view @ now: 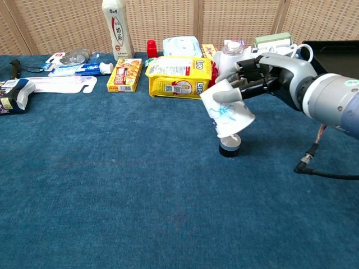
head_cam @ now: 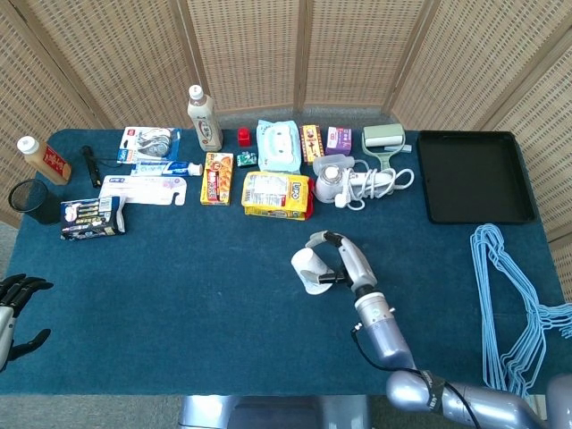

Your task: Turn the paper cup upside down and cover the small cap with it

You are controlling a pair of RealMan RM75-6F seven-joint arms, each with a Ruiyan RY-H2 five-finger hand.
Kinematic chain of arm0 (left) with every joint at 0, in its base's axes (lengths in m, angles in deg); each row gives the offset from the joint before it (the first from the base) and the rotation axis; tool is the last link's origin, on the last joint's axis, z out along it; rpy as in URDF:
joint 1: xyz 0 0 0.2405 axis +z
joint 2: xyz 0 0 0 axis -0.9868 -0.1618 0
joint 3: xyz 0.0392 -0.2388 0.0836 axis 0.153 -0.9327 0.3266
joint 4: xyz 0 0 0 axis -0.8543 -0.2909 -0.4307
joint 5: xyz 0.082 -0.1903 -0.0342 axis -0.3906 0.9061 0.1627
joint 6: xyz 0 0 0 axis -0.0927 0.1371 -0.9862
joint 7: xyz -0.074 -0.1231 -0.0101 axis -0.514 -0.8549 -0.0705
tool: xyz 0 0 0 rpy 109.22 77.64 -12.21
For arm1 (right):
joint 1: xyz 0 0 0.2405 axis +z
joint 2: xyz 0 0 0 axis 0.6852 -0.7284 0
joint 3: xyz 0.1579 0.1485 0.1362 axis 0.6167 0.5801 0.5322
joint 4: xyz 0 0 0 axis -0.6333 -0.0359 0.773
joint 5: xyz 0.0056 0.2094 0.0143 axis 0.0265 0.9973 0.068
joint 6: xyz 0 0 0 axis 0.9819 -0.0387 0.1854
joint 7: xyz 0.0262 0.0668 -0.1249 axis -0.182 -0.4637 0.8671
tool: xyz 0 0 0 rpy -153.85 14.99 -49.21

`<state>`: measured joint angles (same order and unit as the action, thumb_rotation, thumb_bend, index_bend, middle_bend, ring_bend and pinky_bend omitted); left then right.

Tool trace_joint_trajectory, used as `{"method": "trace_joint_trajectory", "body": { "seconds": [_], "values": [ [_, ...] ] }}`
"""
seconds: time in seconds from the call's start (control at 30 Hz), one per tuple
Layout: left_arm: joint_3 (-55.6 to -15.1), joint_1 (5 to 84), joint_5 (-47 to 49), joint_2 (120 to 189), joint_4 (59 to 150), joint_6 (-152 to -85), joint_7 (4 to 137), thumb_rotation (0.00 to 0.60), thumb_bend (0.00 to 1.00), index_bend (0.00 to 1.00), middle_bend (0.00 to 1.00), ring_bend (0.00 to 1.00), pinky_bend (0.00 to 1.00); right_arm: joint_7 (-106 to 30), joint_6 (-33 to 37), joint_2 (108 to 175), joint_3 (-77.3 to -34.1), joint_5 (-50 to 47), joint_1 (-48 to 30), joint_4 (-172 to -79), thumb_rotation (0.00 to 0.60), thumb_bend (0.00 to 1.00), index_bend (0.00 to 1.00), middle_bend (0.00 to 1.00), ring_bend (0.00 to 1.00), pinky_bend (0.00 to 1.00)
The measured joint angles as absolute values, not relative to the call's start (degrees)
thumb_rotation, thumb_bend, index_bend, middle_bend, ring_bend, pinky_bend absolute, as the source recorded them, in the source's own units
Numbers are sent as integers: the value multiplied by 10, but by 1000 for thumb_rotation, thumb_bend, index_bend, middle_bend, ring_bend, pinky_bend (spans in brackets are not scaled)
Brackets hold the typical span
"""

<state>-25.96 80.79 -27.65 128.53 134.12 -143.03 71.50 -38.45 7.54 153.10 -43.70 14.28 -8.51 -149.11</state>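
Note:
My right hand grips a white paper cup with a blue flower print, holding it by its upper part. The cup is tilted, and its wider lower end hangs right over the small dark cap on the blue cloth. I cannot tell whether the rim touches the cap. In the head view the cup and right hand are near the table's middle, and the cap is hidden beneath them. My left hand hovers at the near left edge with its fingers apart and nothing in it.
Behind the cup lie a yellow packet, an orange box, a white bottle, toothpaste and other small packs. A black tray sits at the back right. Blue hangers lie along the right edge.

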Motion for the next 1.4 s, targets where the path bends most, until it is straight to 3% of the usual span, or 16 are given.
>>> {"method": "trace_joint_trajectory", "body": {
  "seconds": [0.53, 0.93, 1.3, 1.4],
  "values": [
    [-257, 816, -277, 1278, 1340, -1438, 705, 600, 179, 281, 280, 174, 183, -419, 35, 1607, -449, 101, -85, -1423, 558, 245, 489, 275, 188, 66],
    [-257, 814, -285, 1277, 1347, -1440, 710, 600, 178, 281, 281, 174, 183, -434, 33, 1611, -472, 72, -105, -1407, 555, 245, 471, 269, 174, 34],
    [-257, 817, -294, 1274, 1355, -1447, 715, 600, 178, 281, 280, 174, 183, -441, 49, 1564, -503, 17, -123, -1414, 552, 259, 116, 181, 128, 11],
    [-257, 817, -298, 1275, 1359, -1447, 718, 600, 178, 281, 280, 174, 183, -445, 47, 1539, -510, -4, -131, -1429, 554, 262, 70, 165, 117, 9]
  ]
}}
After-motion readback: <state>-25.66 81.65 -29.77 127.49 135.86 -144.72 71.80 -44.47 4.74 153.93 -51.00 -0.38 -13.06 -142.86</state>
